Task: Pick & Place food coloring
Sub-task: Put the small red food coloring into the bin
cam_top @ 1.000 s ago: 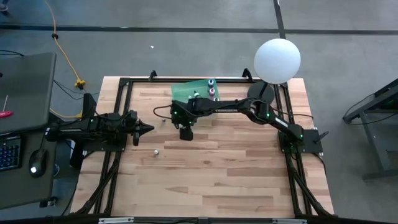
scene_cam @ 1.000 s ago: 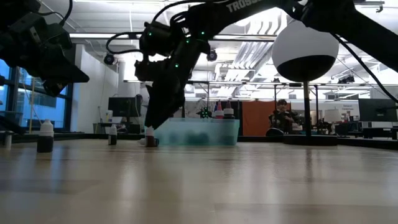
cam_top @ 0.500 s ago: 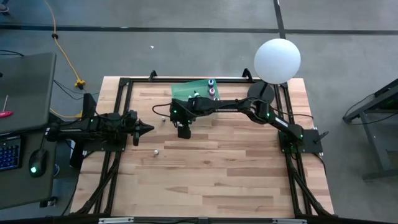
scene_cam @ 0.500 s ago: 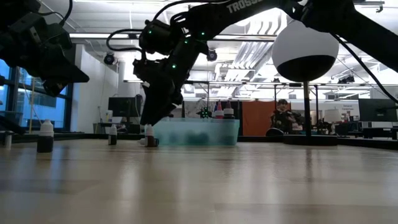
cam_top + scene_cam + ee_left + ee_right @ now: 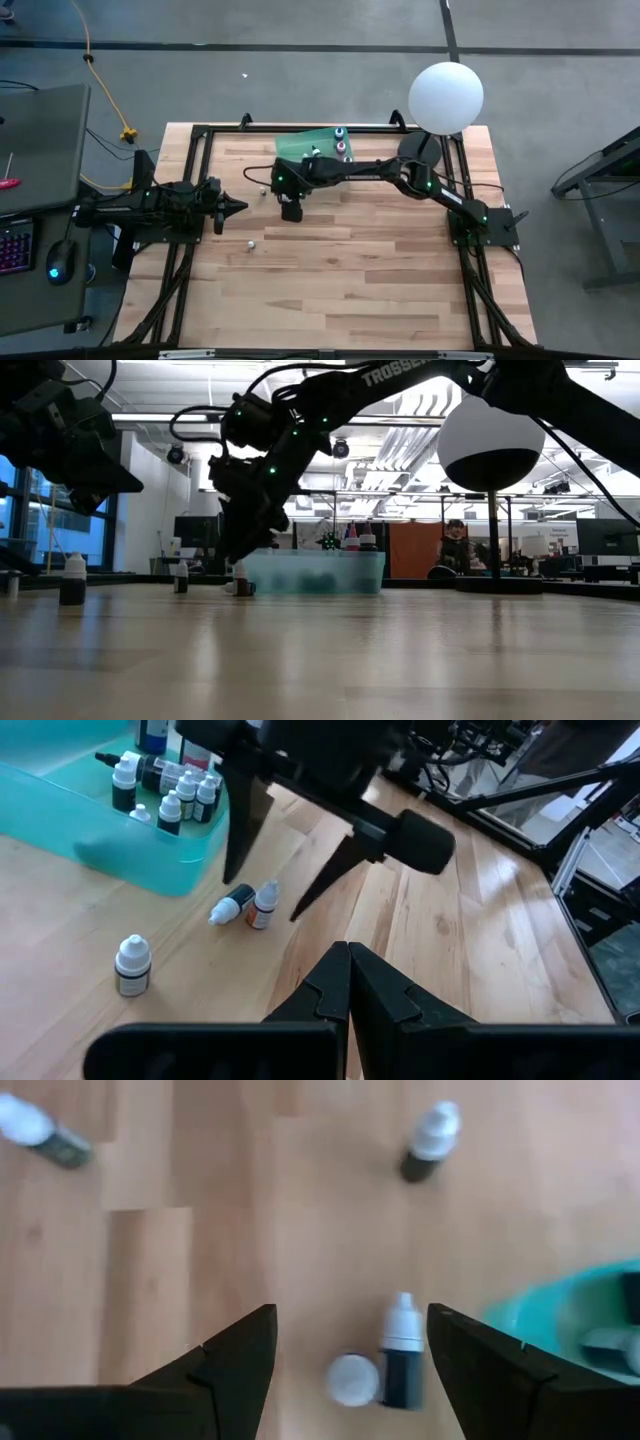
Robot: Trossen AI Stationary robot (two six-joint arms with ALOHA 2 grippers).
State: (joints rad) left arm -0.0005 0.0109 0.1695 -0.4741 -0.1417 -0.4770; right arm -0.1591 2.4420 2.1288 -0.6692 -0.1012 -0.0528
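**A:** Food coloring (image 5: pixel 402 1350) sitting where, going by the right hand (image 5: pixel 291 210)?

**B:** Sitting directly below it, framed between its two fingers (image 5: pixel 235 1360). Meaning a pair of bottles (image 5: pixel 252 905) resting side by side on the table (image 5: pixel 150 1270), one lying flat, the other standing with its white cap up.

**A:** Pinching either of them?

**B:** Pinching nothing. Hanging over the pair with the fingers spread wide, one on each side, touching neither as far as can be seen.

**A:** Seeing any more near that hand?

**B:** Seeing a lone bottle (image 5: pixel 430 1142) standing out past the fingertips, and another bottle (image 5: pixel 42 1135) standing farther off to one side. Also seeing the green tray (image 5: pixel 300 148) just beside the hand, holding several capped bottles (image 5: pixel 180 800) bunched at one end.

**A:** And the left hand (image 5: pixel 238 207)?

**B:** Waiting well apart from the right one, pointing toward it, fingers pressed tightly together and holding nothing. Sitting near it, off to one side of its tips, one more small bottle (image 5: pixel 250 243).
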